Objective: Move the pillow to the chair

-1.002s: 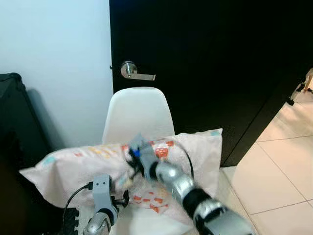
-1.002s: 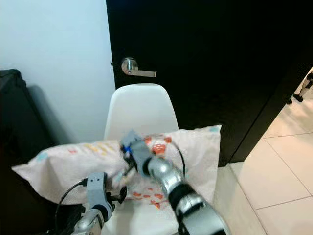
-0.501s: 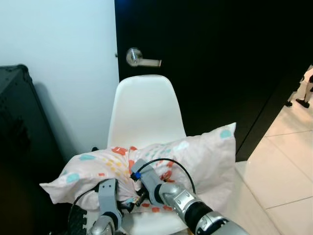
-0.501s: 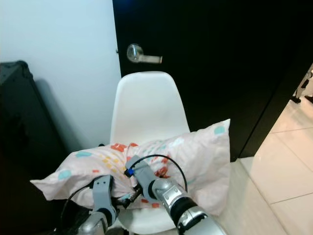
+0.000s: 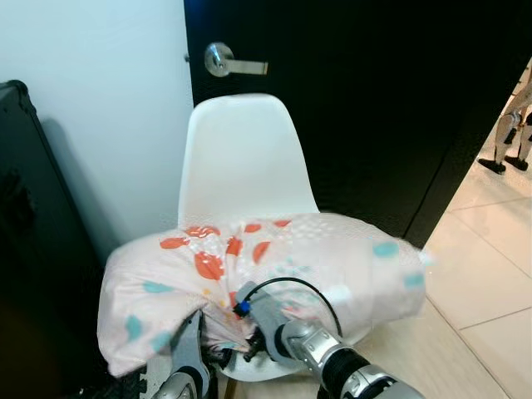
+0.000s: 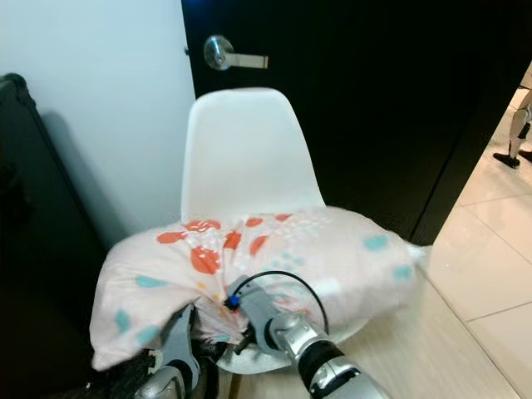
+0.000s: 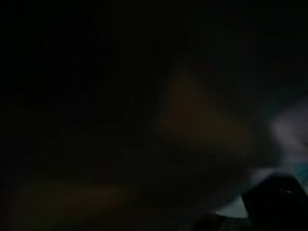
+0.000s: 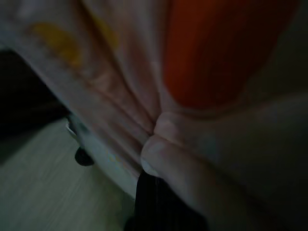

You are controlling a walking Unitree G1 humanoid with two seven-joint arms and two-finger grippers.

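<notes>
Lowered since a second ago, pillow [image 5: 274,266] now rests across chair [image 5: 241,158] seat, right hand [image 5: 249,337] pinching its fabric.

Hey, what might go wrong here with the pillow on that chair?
The pillow overhangs both sides of the white chair seat, so it may slide off once released. The right gripper is bunched into the fabric and could drag the pillow back when withdrawn. The left gripper sits under the drooping corner.

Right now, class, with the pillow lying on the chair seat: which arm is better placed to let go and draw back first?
Probably the right. The right gripper pinches a fold of the pillow at its near edge, already over the chair. The left gripper sits under the overhanging end, propping it.
</notes>
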